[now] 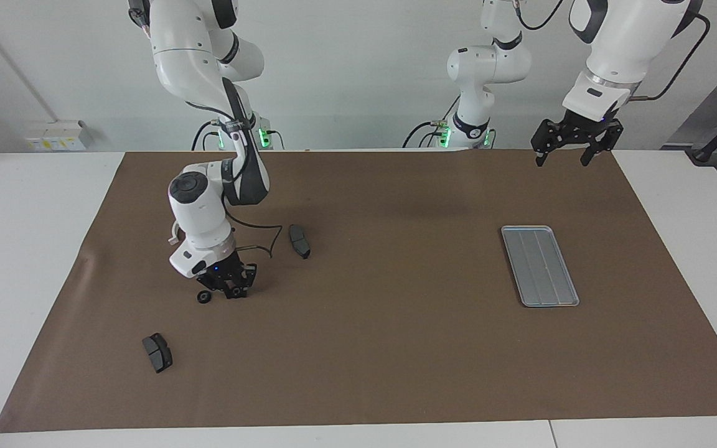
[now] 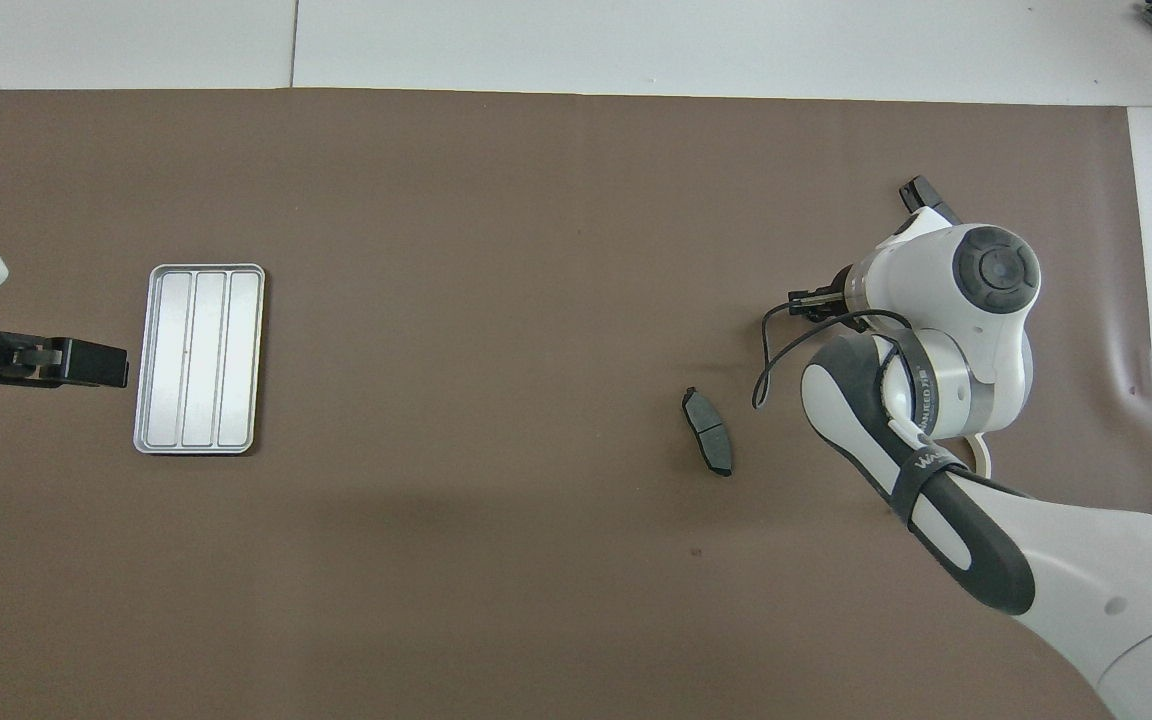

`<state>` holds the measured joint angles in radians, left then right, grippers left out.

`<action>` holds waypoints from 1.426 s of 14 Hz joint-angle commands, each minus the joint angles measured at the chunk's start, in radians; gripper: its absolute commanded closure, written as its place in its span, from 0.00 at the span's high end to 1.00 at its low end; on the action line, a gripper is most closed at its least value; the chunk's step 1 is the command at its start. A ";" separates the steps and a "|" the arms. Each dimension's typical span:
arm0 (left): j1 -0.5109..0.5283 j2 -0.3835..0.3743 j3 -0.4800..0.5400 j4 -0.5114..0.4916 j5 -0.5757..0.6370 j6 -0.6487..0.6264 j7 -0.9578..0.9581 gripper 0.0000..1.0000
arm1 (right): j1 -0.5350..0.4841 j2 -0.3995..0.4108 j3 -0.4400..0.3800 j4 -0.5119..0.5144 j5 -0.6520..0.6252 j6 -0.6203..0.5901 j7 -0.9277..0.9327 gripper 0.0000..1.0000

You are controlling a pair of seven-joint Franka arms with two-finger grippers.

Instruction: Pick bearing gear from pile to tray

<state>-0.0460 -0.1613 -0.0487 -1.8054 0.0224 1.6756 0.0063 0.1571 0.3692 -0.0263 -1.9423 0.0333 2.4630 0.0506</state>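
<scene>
My right gripper (image 1: pixel 232 290) is down at the mat, shut on a small black bearing gear that shows only as a dark lump between its fingers. A second black gear (image 1: pixel 203 297) lies loose on the mat just beside it. From overhead, the right arm's wrist hides the gripper and both gears. The silver grooved tray (image 1: pixel 539 267) (image 2: pixel 199 358) lies empty toward the left arm's end of the table. My left gripper (image 1: pixel 569 155) (image 2: pixel 116 366) waits open in the air near the mat's edge at that end.
One dark brake-pad piece (image 1: pixel 299 241) (image 2: pixel 707 432) lies nearer to the robots than the gears. Another (image 1: pixel 157 352) (image 2: pixel 928 198) lies farther out, half covered by the arm from overhead. A white curved piece (image 1: pixel 173 235) pokes out by the right wrist. A brown mat (image 1: pixel 383 348) covers the table.
</scene>
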 commanded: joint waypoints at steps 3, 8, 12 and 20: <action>0.001 -0.027 0.001 -0.028 -0.009 0.006 -0.008 1.00 | 0.051 -0.070 0.005 0.071 0.025 -0.145 0.116 0.00; 0.001 -0.027 0.001 -0.026 -0.009 0.006 -0.008 1.00 | 0.194 -0.075 0.005 0.108 0.027 -0.159 0.371 0.00; 0.001 -0.027 0.001 -0.028 -0.009 0.006 -0.008 1.00 | 0.295 -0.064 0.012 0.109 0.031 -0.107 0.503 0.00; -0.012 -0.029 -0.005 -0.023 -0.009 -0.023 -0.008 1.00 | 0.482 0.089 0.012 0.158 0.011 0.065 0.782 0.00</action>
<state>-0.0478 -0.1613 -0.0572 -1.8054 0.0224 1.6718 0.0063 0.6213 0.4017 -0.0135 -1.8341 0.0403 2.5131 0.7954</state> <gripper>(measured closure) 0.000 0.648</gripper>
